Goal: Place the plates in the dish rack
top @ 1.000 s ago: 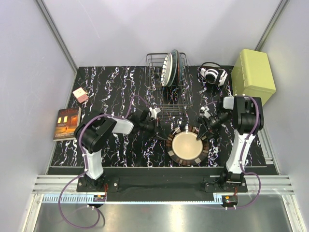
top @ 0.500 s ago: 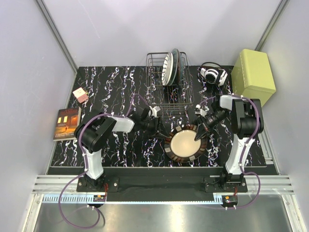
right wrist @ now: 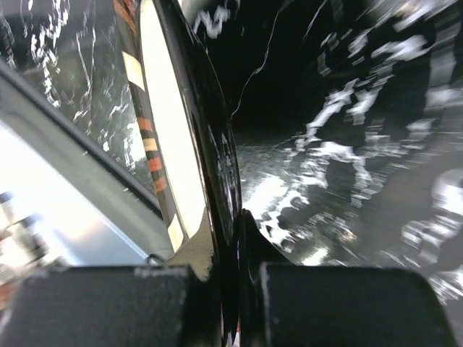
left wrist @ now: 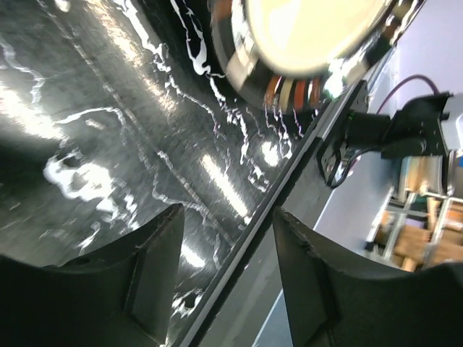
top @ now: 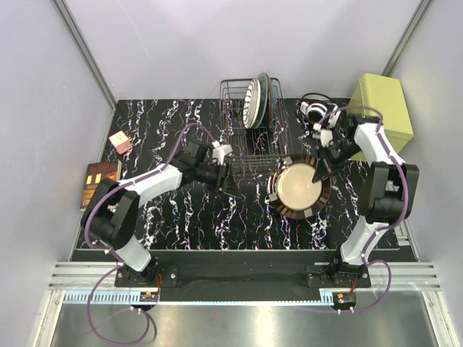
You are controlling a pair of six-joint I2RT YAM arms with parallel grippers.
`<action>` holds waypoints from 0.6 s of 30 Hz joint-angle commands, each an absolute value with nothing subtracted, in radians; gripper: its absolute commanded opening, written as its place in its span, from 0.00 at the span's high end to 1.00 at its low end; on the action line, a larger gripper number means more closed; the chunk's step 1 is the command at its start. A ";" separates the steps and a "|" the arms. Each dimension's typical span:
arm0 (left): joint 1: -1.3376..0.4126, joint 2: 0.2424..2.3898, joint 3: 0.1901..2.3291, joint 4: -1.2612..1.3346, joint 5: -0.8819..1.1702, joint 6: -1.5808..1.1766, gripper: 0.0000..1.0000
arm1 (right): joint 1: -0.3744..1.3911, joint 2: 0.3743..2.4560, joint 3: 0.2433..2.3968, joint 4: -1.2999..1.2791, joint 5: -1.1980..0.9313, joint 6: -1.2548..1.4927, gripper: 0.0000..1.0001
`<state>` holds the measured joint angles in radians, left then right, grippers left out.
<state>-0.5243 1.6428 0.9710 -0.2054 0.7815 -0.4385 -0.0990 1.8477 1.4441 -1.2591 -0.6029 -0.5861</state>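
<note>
Cream plate (top: 299, 186): brown striped rim; hung right of the centre of the bench (top: 166, 130), just off the near right corner of the dish rack (top: 249, 155); face turned up toward the overhead camera; seen almost edge-on from the right wrist.
Right jaws: pinched on the cream plate's rim at its far right side, one finger against each face.
Left jaws: spread wide with nothing between them; hovered left of the cream plate, close to the dish rack's near left corner, apart from both.
Dish rack: dark wire; sat at the middle of the bench's far edge.
Other plates (top: 258, 97): stood on edge in the rack's far half, a white striped one on the left, teal against it on the right; exact count could not be told.
Bench: black with white veining.
Headphones (top: 318, 110): lay near the far edge, between the dish rack and the yellow-green box (top: 380, 112).
Yellow-green box: stood at the far right corner.
Book (top: 98, 184): lay at the left edge, partly overhanging it.
</note>
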 commanded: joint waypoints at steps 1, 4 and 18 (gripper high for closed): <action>-0.482 1.545 0.995 -0.328 0.813 -0.269 0.43 | -0.068 1.665 1.647 -1.644 -0.597 -0.580 1.00; -0.457 1.491 1.029 -0.363 0.802 -0.215 0.42 | -0.041 1.600 1.813 -1.643 -0.578 -0.621 1.00; -0.371 1.330 1.077 -0.437 0.552 -0.110 0.42 | 0.201 2.008 2.809 -1.115 -0.427 -0.036 1.00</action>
<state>-0.3752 1.4025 1.0523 -0.4305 0.6727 -0.1425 0.1337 1.9942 2.8243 -1.3365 -0.5808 -0.3298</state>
